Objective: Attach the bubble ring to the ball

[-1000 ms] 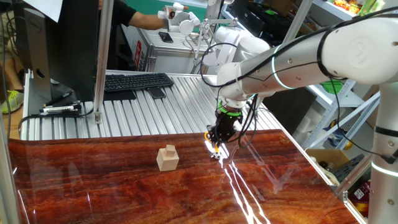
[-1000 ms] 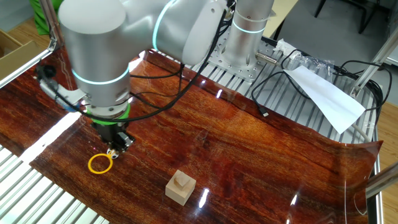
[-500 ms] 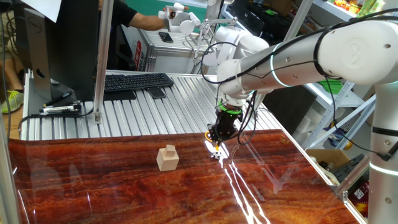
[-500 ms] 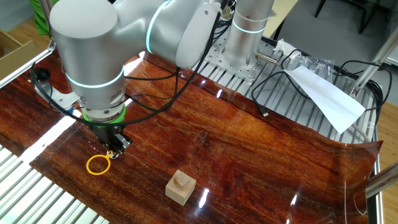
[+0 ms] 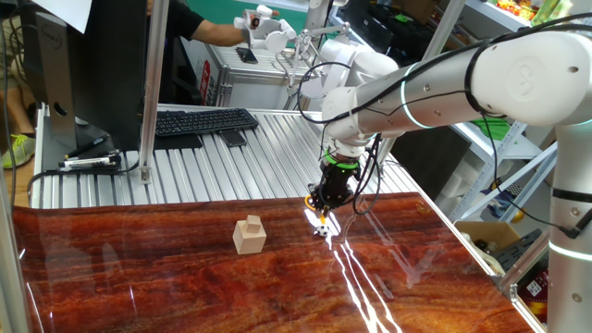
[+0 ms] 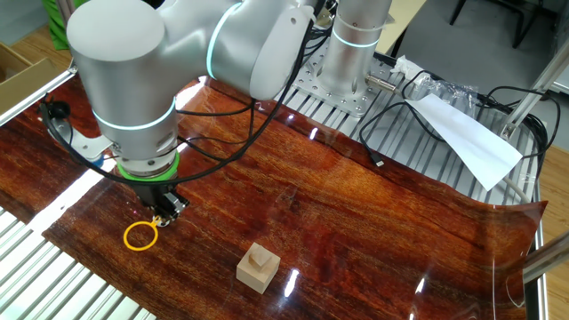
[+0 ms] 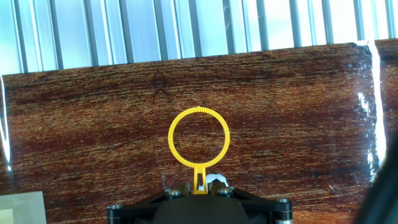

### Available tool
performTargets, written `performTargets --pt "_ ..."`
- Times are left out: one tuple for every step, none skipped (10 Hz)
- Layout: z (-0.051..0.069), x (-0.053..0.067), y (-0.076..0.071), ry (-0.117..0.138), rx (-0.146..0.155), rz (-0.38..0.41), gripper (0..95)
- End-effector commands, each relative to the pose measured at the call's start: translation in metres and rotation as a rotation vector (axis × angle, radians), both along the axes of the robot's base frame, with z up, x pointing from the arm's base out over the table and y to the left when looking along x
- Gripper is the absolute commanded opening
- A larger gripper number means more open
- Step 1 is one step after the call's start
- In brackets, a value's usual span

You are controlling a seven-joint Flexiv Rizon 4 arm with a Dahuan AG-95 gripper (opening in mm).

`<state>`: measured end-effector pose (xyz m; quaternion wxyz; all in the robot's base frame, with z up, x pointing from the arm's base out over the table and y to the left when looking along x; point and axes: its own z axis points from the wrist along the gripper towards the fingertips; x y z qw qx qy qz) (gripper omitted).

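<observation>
The bubble ring is a small bright yellow loop with a short stem. My gripper is shut on the stem, and the loop sticks out ahead of the fingers, low over the wood-grain table top. In the other fixed view the ring lies just in front of the gripper, near the table's edge. In one fixed view the gripper points down at the table and a speck of yellow shows under it. I see a small black-and-white ball just under the gripper in that view.
A pale wooden block with a small raised piece on top stands on the table, apart from the gripper; it also shows in the other fixed view. A keyboard lies on the ribbed metal surface behind. Cables and a white sheet lie at the far side.
The arm's upper links have shifted slightly. The gripper and the ring it holds have moved only a little along the table.
</observation>
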<state>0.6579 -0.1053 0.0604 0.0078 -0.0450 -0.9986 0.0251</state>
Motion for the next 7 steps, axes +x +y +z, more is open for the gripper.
performTargets --pt "-0.0001 0.0006 0.0004 0.006 0.000 0.003 0.0" --pt "-0.0001 0.0006 0.0004 0.013 0.000 0.005 0.0" --pt "-0.0001 0.0006 0.0004 0.020 0.000 0.006 0.0" --pt "-0.0001 0.0006 0.0004 0.027 0.000 0.004 0.0" --pt "-0.0001 0.0006 0.0004 0.027 -0.001 -0.001 0.0" --pt "-0.0001 0.0006 0.0004 0.028 -0.001 -0.006 0.0" --pt "-0.0001 0.0006 0.0004 0.028 -0.001 -0.011 0.0"
